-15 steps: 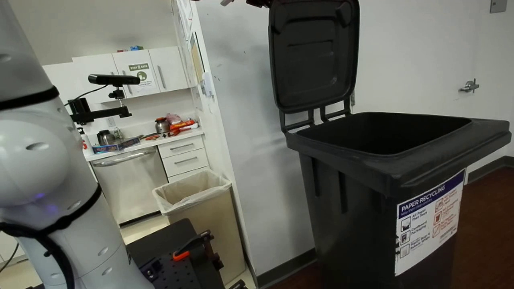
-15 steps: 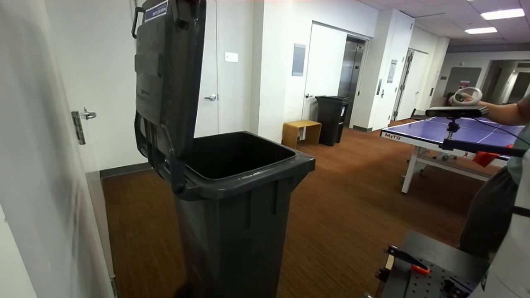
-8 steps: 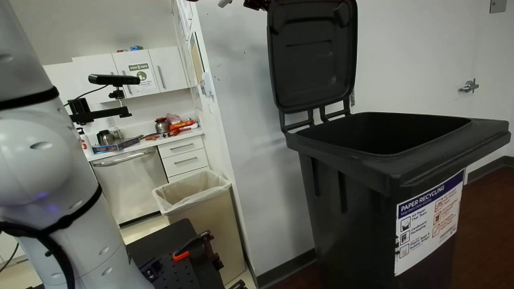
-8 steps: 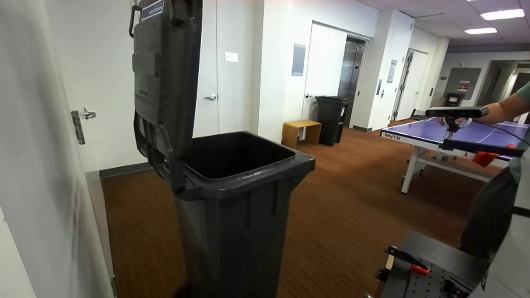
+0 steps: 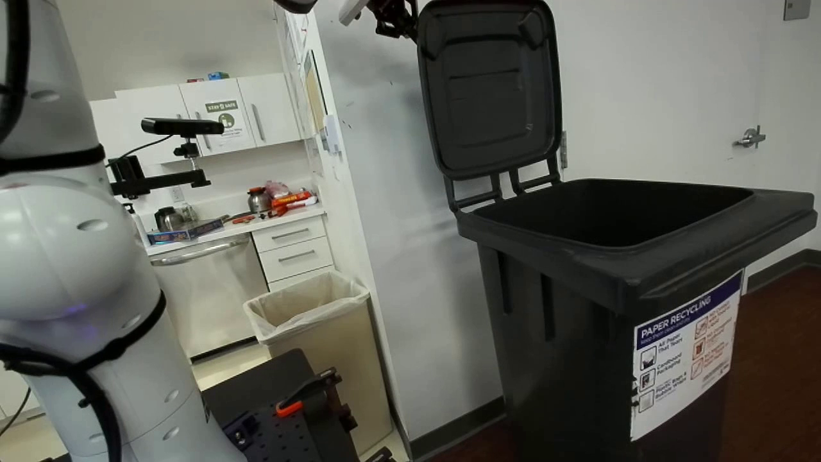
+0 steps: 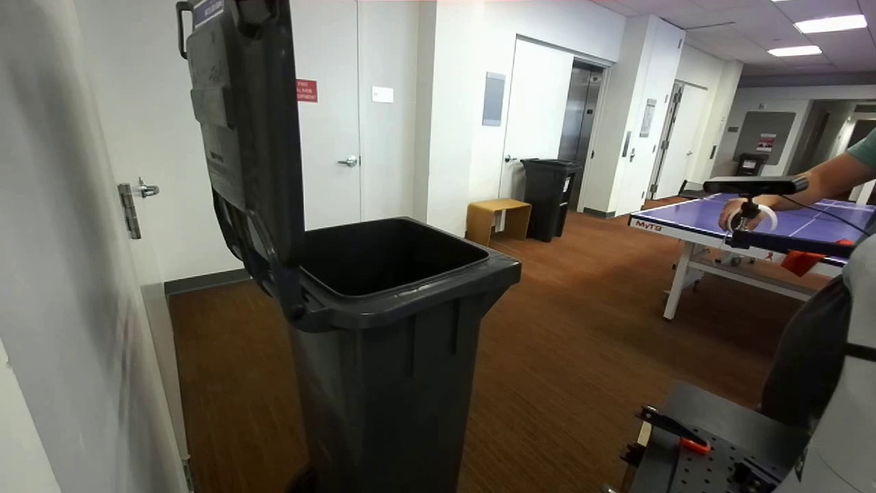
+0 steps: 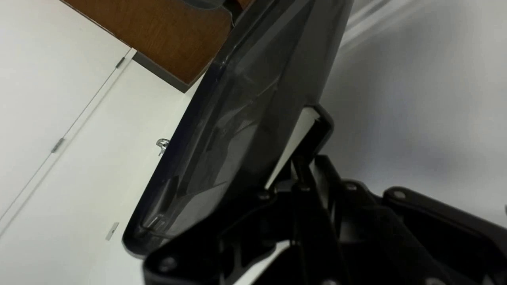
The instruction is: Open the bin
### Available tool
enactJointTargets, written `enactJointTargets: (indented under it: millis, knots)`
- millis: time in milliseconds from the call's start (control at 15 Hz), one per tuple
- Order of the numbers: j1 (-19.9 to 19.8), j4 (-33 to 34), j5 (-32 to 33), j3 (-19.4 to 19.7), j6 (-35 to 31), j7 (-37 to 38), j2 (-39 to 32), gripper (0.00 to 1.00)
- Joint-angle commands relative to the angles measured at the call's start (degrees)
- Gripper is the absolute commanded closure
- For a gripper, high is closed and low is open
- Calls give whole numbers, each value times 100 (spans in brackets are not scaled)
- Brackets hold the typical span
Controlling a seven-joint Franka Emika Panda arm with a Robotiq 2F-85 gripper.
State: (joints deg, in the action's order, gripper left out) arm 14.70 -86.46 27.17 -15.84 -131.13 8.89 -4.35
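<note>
- The bin [image 5: 551,359], dark grey-black, stands upright at the right of the frame in an exterior view, a white-and-blue label [image 5: 685,362] reading "PAPER RECYCLING" on its front.
- Its lid [image 5: 490,96] is raised on the hinges, inner face showing, its upper edge near the top of the frame; the mouth of the bin is uncovered.
- The gripper [image 7: 311,160] enters from the bottom of the wrist view, its fingers [image 7: 304,176] near each other right by a handle [image 7: 327,123] on the lid; whether the jaws clasp that handle cannot be told.
- The white arm [image 5: 83,250] fills the left edge of the frame.
- Left of centre, low down, a beige container [image 5: 333,385] with a pale liner stands beside the wall.
- In an exterior view, at the right of the frame, a person's hand [image 6: 739,213] holds a white ring-shaped device [image 6: 773,218] in front of a purple table [image 6: 688,216].
- Above centre right, another black bin [image 6: 547,198] stands near a wooden stool [image 6: 499,205].
</note>
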Motion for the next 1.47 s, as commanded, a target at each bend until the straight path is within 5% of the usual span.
enactJointTargets:
  millis: [0,67,200,333,733,1067,1400]
  knots:
    - [375,516,631,12,264,-20,-650,97]
    - [463,589,697,44,254,-88,-734,97]
    - [607,687,722,67,295,-188,-774,64]
    - [688,731,525,40,357,-371,-643,50]
    - [624,1238,-1205,-94,1040,-1179,-521,4]
    - [590,1360,-2077,-51,1954,-1357,-90,0]
    - [358,1047,-2160,251,1815,-1302,861,0]
